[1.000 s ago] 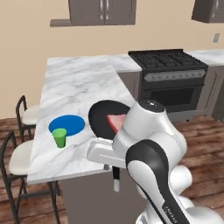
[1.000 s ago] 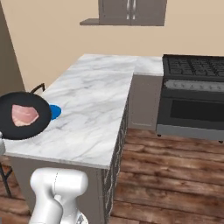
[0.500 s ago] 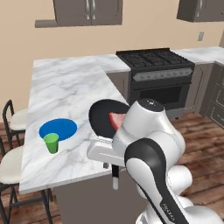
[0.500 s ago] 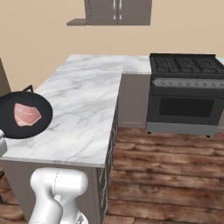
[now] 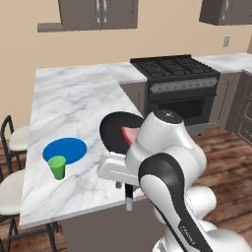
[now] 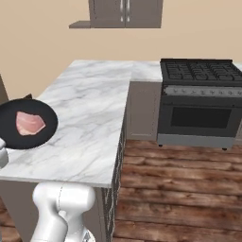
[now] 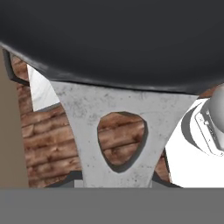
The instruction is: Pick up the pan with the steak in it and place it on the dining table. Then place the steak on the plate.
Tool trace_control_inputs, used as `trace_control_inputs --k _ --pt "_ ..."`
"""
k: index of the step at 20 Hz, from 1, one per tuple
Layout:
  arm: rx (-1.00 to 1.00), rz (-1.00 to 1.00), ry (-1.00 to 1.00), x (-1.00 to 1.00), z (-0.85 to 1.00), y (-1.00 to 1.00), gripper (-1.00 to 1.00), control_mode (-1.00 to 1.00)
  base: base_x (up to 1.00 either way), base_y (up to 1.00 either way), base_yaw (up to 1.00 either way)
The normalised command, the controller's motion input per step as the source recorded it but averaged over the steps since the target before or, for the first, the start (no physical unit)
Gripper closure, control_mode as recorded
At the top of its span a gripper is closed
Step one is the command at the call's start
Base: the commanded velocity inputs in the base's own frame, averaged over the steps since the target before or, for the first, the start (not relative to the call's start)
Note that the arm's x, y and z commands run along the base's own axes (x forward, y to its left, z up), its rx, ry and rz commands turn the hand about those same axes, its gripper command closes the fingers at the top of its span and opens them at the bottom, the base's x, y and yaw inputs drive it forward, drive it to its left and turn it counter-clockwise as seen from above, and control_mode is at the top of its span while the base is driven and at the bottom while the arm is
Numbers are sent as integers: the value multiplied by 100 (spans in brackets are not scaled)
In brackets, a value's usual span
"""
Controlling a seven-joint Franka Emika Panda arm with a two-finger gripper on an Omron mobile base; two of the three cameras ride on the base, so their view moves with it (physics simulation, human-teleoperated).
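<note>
Nearest the base, the gripper (image 7: 117, 181) is closed on the handle of the pan (image 6: 26, 124), whose grey bracket and black inside fill the hand view; the pan is carried level in the air at the near edge of the dining table (image 5: 74, 106), with the steak (image 6: 29, 123) lying flat inside it. In the left base view the pan (image 5: 118, 132) is partly hidden by the arm, and it hangs over the table's right-hand side. Judging from this, the lift is done, while setting the pan down and moving the steak to the plate (image 5: 65, 150) are both left. The plate lies just beside the pan's spot, toward the stools, with a small green cup (image 5: 57, 167) standing at its near rim, so the cup could get in the way of a later transfer. Beyond the plate and pan the marble runs bare toward the wall, giving ample room for a set-down. Farther right stands the black stove (image 6: 197, 101), well apart.
</note>
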Motion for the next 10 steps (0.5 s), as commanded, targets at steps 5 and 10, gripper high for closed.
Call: trace_control_inputs --k 5,10 --pt "-3 0 1 12 -37 2 100 -100 0 0 0" --pt "-7 -1 0 25 -39 0 100 -100 0 0 0"
